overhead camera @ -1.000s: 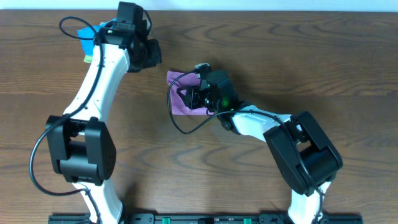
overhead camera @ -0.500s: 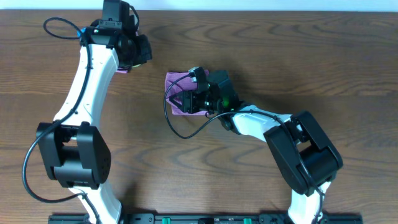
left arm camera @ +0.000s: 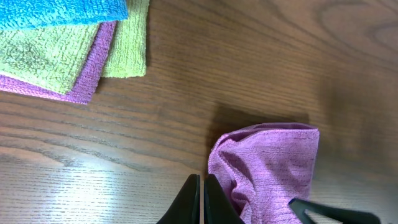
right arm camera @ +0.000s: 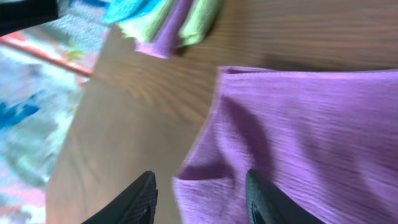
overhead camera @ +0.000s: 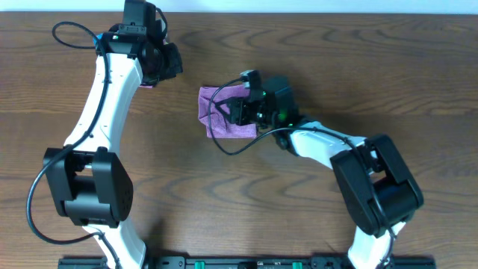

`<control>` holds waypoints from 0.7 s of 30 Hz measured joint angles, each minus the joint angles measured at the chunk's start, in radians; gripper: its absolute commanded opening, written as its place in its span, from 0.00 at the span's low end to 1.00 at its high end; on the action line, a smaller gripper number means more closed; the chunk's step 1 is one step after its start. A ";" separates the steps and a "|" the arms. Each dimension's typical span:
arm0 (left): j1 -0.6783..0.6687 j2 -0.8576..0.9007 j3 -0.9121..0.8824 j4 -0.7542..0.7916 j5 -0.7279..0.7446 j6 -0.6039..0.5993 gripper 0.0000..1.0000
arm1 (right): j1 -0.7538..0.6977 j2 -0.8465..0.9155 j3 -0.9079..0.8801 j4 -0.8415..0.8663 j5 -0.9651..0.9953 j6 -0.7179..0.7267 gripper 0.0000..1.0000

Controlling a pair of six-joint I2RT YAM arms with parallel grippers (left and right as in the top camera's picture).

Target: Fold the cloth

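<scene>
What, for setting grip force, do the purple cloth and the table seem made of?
The cloth looks like soft microfiber: matte, fine ribbed pile, limp wrinkles. The table looks like dark wood or wood-print laminate: grain lines, slight sheen.

Open table (left arm camera: 249, 62) lies between the cloth (left arm camera: 267, 162) and the folded stack (left arm camera: 62, 50).

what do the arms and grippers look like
The left arm and right arm have white links between bulky black joint housings, each trailed by a looping black cable. A green light glows near the right wrist. The left gripper and right gripper have slim, black, tapered fingers.
</scene>
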 measured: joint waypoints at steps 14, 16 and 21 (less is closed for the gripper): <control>0.000 -0.013 0.000 0.000 0.019 0.000 0.06 | 0.056 0.040 0.000 -0.018 0.076 0.000 0.46; 0.000 -0.013 0.000 0.000 0.019 0.000 0.06 | 0.068 0.050 0.000 -0.018 0.077 0.000 0.46; 0.000 -0.013 0.000 0.000 0.019 0.000 0.06 | 0.091 0.076 0.012 -0.018 0.076 0.000 0.47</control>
